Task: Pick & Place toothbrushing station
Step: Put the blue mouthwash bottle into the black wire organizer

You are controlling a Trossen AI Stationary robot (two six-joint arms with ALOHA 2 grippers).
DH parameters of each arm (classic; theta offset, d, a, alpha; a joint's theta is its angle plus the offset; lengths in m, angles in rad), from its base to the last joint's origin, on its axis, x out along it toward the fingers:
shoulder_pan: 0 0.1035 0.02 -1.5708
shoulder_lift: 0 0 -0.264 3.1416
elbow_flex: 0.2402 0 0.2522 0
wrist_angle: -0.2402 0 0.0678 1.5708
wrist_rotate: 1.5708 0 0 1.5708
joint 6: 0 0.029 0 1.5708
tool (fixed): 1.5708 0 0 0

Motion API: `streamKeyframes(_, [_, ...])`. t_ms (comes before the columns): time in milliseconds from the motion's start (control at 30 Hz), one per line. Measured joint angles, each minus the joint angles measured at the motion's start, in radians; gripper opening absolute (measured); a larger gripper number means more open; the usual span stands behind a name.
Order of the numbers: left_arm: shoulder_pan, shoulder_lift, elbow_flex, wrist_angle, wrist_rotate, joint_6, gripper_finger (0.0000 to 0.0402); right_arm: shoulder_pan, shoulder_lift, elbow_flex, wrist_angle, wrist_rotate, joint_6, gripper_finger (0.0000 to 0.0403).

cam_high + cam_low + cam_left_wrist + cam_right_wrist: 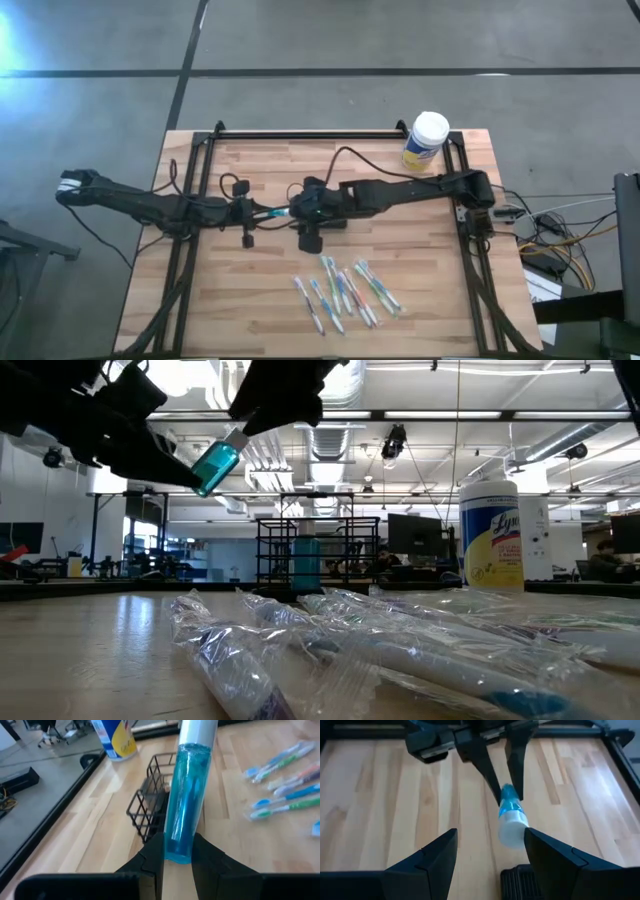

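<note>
Your left gripper (177, 852) is clamped on the base of a blue tube (186, 800) with a white cap, holding it in the air just left of table centre. Your right gripper (490, 852) hangs at centre with jaws spread wide and empty, straddling the white cap end.

Risks, as judgement:
- The grip is only on the tube's base; the long free end could pivot or slip out if you swing fast.
- The right fingers sit close around the cap; closing off-line could knock the tube out of the left pads.
- The right arm hides most of the holder from above, so a drop could miss it.

Toothbrushing station (152, 800): small black wire-mesh holder, high-walled, upright at table centre. Wrapped toothbrushes (345, 290) lie at six o'clock, canister (426, 140) at one o'clock.
</note>
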Motion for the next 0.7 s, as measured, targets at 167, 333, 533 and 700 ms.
streamKeyframes(167, [0.0,0.0,-0.001,-0.039,-0.014,-0.002,0.0071,-0.002,0.095,0.145,-0.139,0.031,-0.001,0.0226])
streamKeyframes(333, [0.0,0.0,-0.003,-0.053,-0.045,-0.015,0.007,-0.003,0.149,0.247,-0.191,0.059,-0.012,0.0226])
streamKeyframes(533, [0.0,-0.002,0.0,-0.045,-0.05,-0.023,0.0058,0.001,0.157,0.279,-0.215,0.148,-0.044,0.0226])
streamKeyframes(700, [-0.001,-0.006,0.002,-0.035,-0.042,-0.022,0.0058,0.015,0.15,0.286,-0.217,0.16,-0.07,0.0226])
